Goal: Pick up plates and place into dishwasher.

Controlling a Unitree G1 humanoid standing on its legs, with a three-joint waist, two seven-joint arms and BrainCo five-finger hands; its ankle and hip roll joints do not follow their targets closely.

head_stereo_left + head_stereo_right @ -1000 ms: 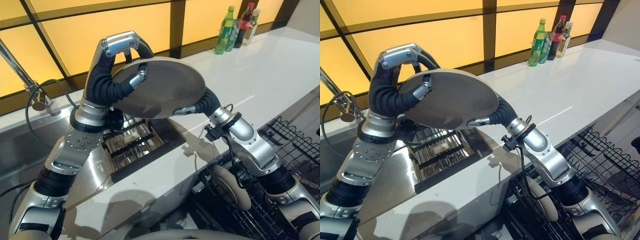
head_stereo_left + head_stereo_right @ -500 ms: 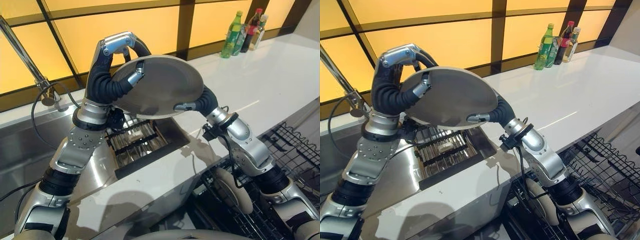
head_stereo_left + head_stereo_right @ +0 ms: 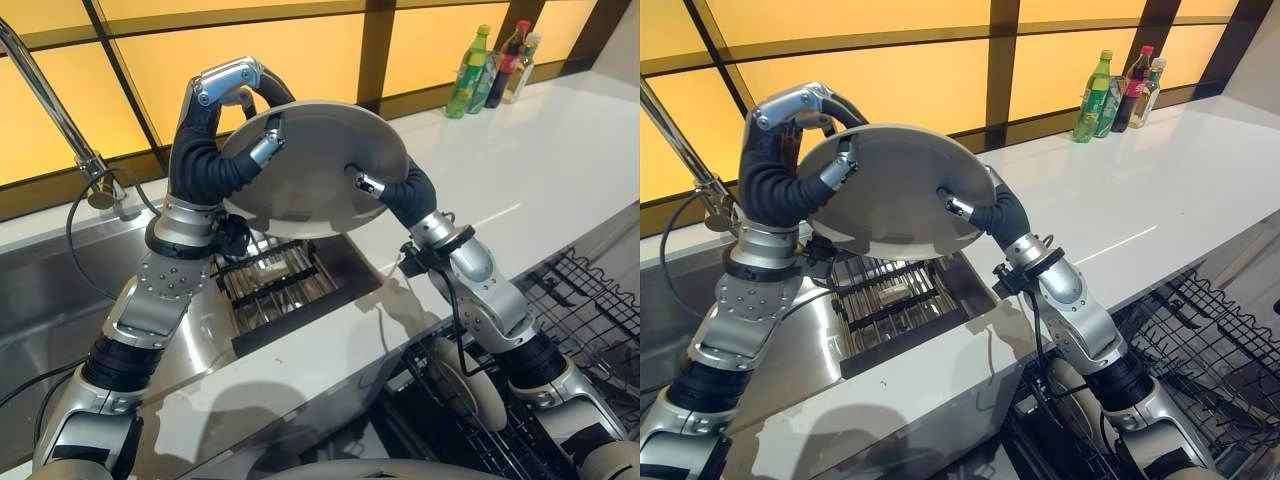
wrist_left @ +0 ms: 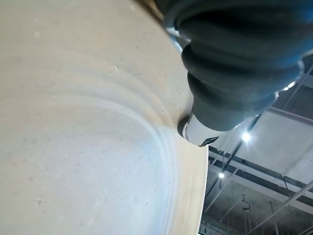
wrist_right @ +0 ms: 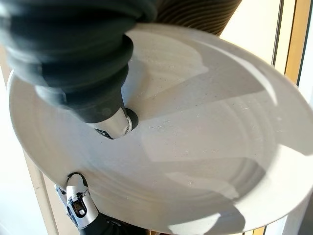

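Observation:
A large round grey plate [image 3: 312, 170] is held in the air above the sink, tilted steeply with its upper face toward me. My left hand [image 3: 263, 147] grips its left rim, thumb on the upper face and fingers hidden behind. My right hand [image 3: 364, 184] pinches it from the right, thumb pressed on the upper face, fingers behind the plate. Below right, the black wire dishwasher rack [image 3: 592, 300] stands pulled out with another pale plate [image 3: 470, 388] standing in it.
Under the held plate the steel sink [image 3: 60, 290] holds a slotted drain rack [image 3: 270, 285]. A tall faucet [image 3: 50, 95] rises at the left. The white counter [image 3: 545, 150] runs right, with three bottles [image 3: 495, 62] at its back corner.
The plate has tipped more upright, and my right hand's thumb has shifted up and inward across its upper face. The left hand keeps its hold on the rim.

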